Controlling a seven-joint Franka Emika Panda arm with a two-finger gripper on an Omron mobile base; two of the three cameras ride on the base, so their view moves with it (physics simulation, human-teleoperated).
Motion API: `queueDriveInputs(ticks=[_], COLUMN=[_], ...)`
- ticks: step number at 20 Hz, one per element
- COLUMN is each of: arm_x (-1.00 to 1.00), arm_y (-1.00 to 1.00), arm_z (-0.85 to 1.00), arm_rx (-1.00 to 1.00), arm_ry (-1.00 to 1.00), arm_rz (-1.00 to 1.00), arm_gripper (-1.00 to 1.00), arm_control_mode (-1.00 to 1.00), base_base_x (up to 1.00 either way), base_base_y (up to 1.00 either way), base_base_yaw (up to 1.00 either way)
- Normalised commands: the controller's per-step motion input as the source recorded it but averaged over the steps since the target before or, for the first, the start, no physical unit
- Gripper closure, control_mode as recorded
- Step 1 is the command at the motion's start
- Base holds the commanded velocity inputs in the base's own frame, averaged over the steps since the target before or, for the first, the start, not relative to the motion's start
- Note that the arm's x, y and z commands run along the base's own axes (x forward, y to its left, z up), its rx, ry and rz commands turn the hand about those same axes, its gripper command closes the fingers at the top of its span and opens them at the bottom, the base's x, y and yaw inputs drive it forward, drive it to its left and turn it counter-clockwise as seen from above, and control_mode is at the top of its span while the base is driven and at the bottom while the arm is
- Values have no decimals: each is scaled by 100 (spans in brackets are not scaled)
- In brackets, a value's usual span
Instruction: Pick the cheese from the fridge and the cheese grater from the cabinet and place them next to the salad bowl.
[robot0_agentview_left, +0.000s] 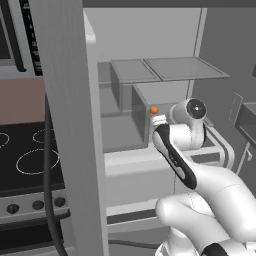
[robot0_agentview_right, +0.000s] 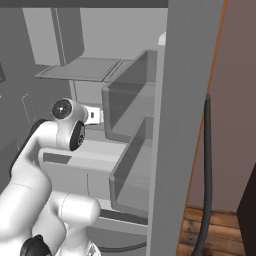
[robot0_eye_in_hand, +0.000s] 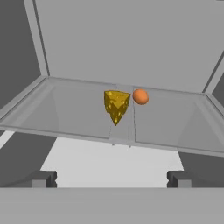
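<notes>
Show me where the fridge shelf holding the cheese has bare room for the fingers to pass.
Bare glass runs from the cheese out to the left wall, and from the orange ball out to the right wall of the fridge. The shelf's front strip is bare too. The middle is crowded: wedge and ball sit close together.

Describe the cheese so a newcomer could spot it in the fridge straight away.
Look into the open fridge, at the clear glass shelf ahead of the open gripper. Near the shelf's middle sits the cheese, a yellow wedge speckled with holes. Just beside it is a small orange ball, which is round, smooth and smaller.
</notes>
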Motion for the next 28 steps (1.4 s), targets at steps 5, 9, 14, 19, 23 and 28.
queueDriveInputs(ticks=[5, 9, 14, 19, 23, 28], arm_x=[12, 4, 12, 16, 25, 32], arm_y=[0, 0, 0, 0, 0, 0], arm_z=[-12, -22, -22, -5, -21, -13], arm_rx=[0, 0, 0, 0, 0, 0], arm_ry=[-2, -5, -1, 3, 1, 0], arm_rz=[0, 0, 0, 0, 0, 0], arm_gripper=[-100, -100, -100, -100, -100, -100], arm_control_mode=[-100, -100, -100, -100, -100, -100], base_base_x=[0, 0, 0, 0, 0, 0], base_base_y=[0, 0, 0, 0, 0, 0], base_base_yaw=[0, 0, 0, 0, 0, 0])
